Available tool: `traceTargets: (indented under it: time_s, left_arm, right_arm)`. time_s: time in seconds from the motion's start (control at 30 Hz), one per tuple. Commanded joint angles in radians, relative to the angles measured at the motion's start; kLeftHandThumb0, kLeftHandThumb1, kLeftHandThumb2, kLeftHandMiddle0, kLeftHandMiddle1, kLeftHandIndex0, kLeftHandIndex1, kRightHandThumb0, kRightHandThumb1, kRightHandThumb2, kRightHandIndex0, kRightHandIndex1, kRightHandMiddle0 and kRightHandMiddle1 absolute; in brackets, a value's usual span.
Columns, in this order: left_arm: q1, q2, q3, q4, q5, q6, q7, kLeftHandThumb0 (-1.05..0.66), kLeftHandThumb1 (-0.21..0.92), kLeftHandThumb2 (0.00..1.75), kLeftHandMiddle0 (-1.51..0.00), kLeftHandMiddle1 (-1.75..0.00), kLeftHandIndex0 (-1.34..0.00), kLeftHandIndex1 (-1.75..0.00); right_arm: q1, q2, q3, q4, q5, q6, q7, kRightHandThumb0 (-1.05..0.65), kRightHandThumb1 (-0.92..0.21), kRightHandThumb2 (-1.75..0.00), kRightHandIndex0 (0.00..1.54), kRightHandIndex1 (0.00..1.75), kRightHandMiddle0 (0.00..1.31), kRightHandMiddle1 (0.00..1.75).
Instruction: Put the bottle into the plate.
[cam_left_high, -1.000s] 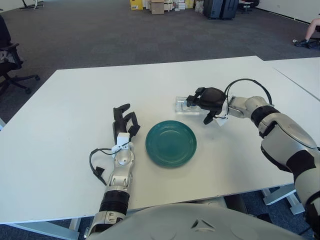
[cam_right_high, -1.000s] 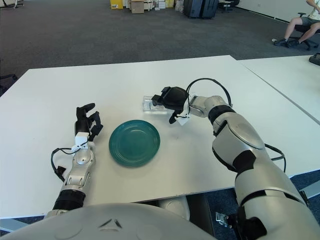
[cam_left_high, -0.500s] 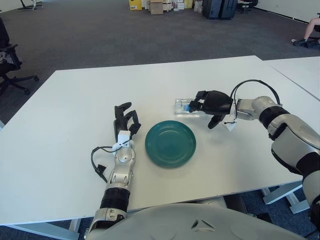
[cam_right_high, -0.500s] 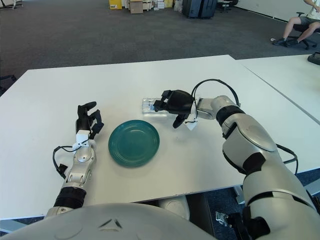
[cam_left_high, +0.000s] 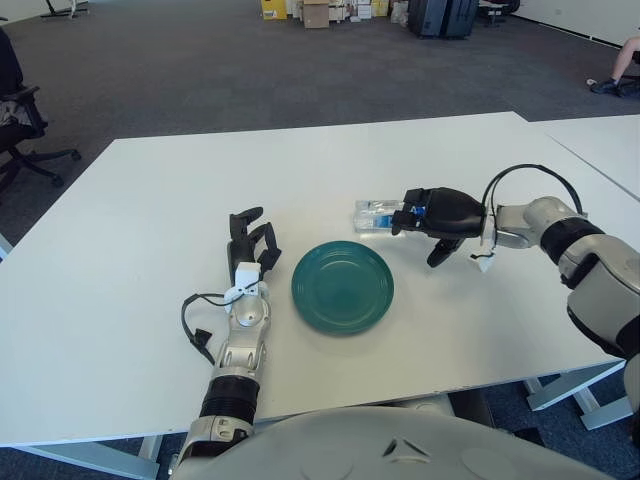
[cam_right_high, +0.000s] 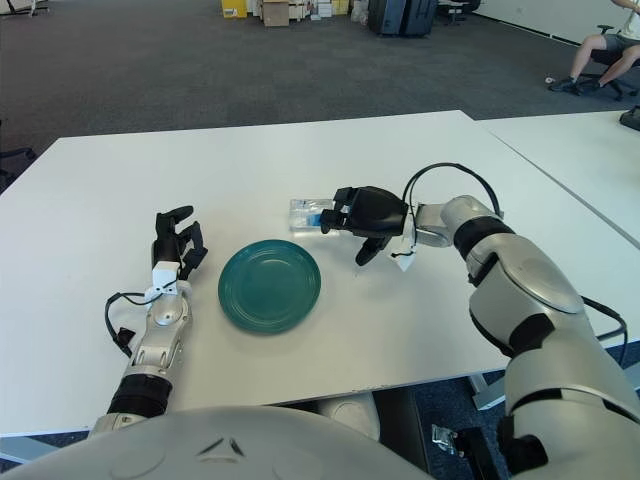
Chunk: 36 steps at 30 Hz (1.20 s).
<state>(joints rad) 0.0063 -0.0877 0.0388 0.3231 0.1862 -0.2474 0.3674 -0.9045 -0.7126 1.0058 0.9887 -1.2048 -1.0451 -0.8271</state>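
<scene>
- Since the earlier frames the right hand (cam_left_high: 438, 213) has shifted to the right along the table (cam_left_high: 140, 200); its arm has drawn back toward the right edge of view, and the bottle (cam_left_high: 378, 214) now shows more of its length clear of the hand.
- The bottle, clear with a blue label, lies on its side on the table, just beyond the far right rim of the plate (cam_left_high: 342, 286) and apart from it.
- The right hand sits at the bottle's right end. Two dark fingers (cam_right_high: 342, 208) reach over that end; a third points down toward the table at the near side. The views do not settle whether the fingers actually clamp the bottle or merely touch it.
- The plate, round and teal, stands near the table's middle, toward the near edge, with nothing in it.
- The left hand (cam_left_high: 249, 243) shows just left of the plate, fingers loosely extended toward the far side, grasping nothing.
- A black cable (cam_left_high: 193, 325) loops beside the left forearm.
- A second white table (cam_left_high: 600, 140) stands at the right.
</scene>
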Motion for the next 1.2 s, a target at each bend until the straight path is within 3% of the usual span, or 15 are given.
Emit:
traceTargets:
  time_s: [0.0,0.37,0.6,0.77,0.97,1.17]
  left_arm:
    - [-0.027,0.009,0.001,0.007,-0.005,-0.007,-0.008,-0.60,0.92,0.70,-0.47,-0.59,-0.22,-1.10]
    - [-0.034,0.016,-0.005,0.013,0.003,-0.009,-0.001,-0.60,0.92,0.72,-0.47,-0.59,-0.23,-1.10]
    - [-0.044,0.016,-0.007,0.025,0.004,-0.012,0.002,-0.60,0.92,0.72,-0.48,-0.59,-0.23,-1.10]
    - [-0.052,0.020,-0.007,0.037,-0.003,-0.020,-0.008,-0.60,0.92,0.73,-0.47,-0.59,-0.23,-1.09]
    - [-0.055,0.024,-0.003,0.044,-0.010,-0.026,-0.013,-0.60,0.92,0.72,-0.47,-0.59,-0.23,-1.09]
    - [-0.059,0.030,0.002,0.055,-0.016,-0.036,-0.018,-0.60,0.92,0.72,-0.48,-0.59,-0.24,-1.10]
  right_arm:
    - [-0.006,-0.057,-0.061,-0.076,0.031,-0.021,0.014,-0.63,-0.92,-0.39,0.55,0.81,0.22,1.15]
    - [-0.053,-0.080,-0.269,-0.178,0.145,-0.021,0.098,-0.58,-0.81,-0.46,0.52,0.87,0.23,1.14]
    - [0.013,-0.041,-0.409,-0.198,0.321,0.022,0.228,-0.55,-0.74,-0.55,0.49,0.98,0.23,1.16]
    - [-0.009,0.063,-0.480,-0.143,0.421,0.088,0.291,-0.52,-0.68,-0.61,0.47,1.01,0.24,1.17]
    - [-0.020,0.135,-0.554,-0.147,0.516,0.161,0.385,-0.53,-0.65,-0.64,0.45,0.94,0.23,1.16]
    - [-0.056,0.237,-0.616,-0.182,0.627,0.270,0.536,-0.59,-0.71,-0.56,0.40,0.67,0.16,1.09]
